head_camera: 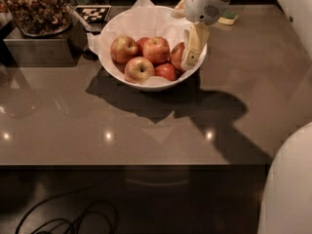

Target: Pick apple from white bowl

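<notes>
The white bowl (109,57), lined with white paper, stands at the back middle of the brown table. It holds several apples. The orange-red apple (177,53) lies at the bowl's right side, partly hidden. A yellower apple (139,69) with a stem dimple lies at the front, and a small deep-red apple (166,71) lies beside it. Two more apples lie at the left (123,49) and the centre (156,50). My gripper (188,61) reaches down from the upper right into the bowl's right side, right against the orange-red apple.
A container of brown snacks (34,6) sits on a grey box (39,50) at the back left. A checkered tag (95,12) lies behind the bowl. A yellow-green sponge (227,18) lies at the back right. My white body (290,189) fills the lower right. Cables (73,218) lie on the floor.
</notes>
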Action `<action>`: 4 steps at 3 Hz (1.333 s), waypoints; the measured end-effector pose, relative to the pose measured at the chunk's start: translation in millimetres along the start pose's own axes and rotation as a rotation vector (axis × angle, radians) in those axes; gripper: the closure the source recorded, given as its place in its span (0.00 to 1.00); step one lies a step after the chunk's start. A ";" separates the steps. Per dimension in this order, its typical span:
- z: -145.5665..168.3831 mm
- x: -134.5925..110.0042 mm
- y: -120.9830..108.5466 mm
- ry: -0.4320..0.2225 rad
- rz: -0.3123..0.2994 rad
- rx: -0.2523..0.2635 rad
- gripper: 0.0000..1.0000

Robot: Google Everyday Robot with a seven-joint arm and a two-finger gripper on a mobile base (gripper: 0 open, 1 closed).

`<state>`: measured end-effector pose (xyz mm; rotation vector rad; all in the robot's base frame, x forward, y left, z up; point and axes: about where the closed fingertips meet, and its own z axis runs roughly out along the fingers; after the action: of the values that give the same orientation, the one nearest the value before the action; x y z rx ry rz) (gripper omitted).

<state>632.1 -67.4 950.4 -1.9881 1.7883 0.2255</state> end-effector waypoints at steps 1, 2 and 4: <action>12.5 9.4 -13.5 -0.026 0.010 0.003 0.00; 25.9 9.2 -29.4 -0.048 -0.001 -0.003 0.00; 27.2 8.3 -32.3 -0.052 -0.001 0.005 0.04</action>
<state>669.6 -61.2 930.1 -1.9617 1.7541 0.2699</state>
